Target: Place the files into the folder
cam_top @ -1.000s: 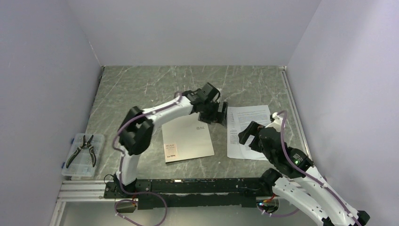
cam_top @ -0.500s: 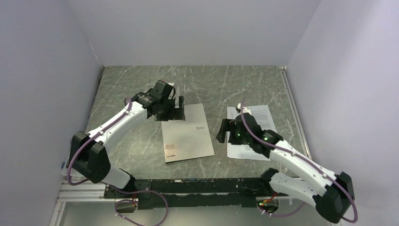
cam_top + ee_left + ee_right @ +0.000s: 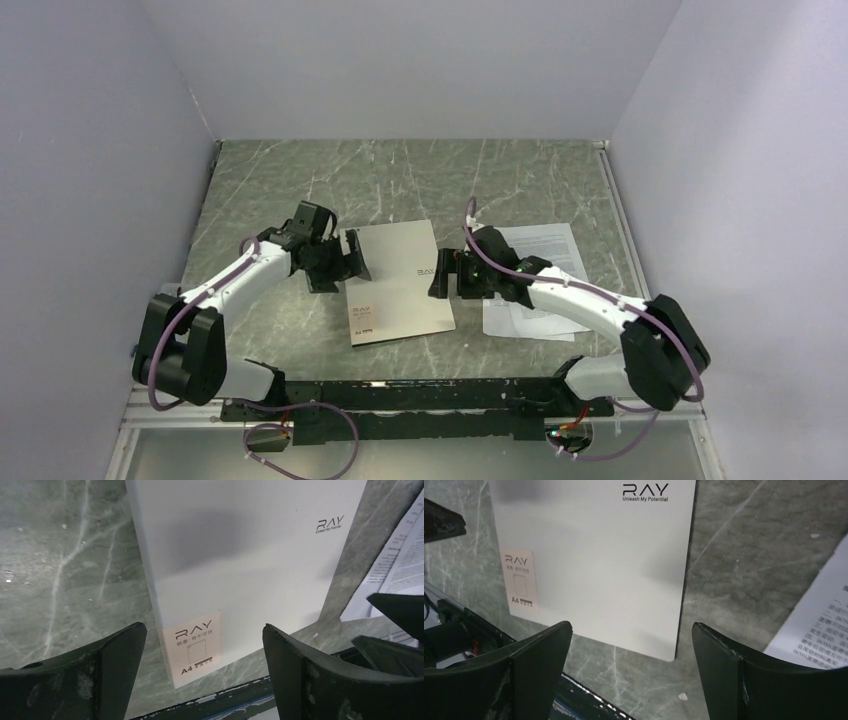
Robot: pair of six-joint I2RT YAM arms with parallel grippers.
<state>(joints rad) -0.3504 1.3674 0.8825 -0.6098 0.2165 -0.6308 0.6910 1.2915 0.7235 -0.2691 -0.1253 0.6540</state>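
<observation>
1. Flat silver-grey folder (image 3: pixel 395 290) lies closed; white printed paper files (image 3: pixel 552 243) just right of it.
2. Left gripper (image 3: pixel 342 266) and right gripper (image 3: pixel 440 275) flank it, wide open, empty.
3. Opening step: lift its cover edge next.

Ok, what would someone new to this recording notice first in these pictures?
First, the closed silver-grey folder lying flat in the middle of the table. The left end effector is beside its left edge and the right end effector beside its right edge, both open and holding nothing. Next come the printed files, which lie on the table to the folder's right, partly covered by the right arm and not yet in the folder.
</observation>
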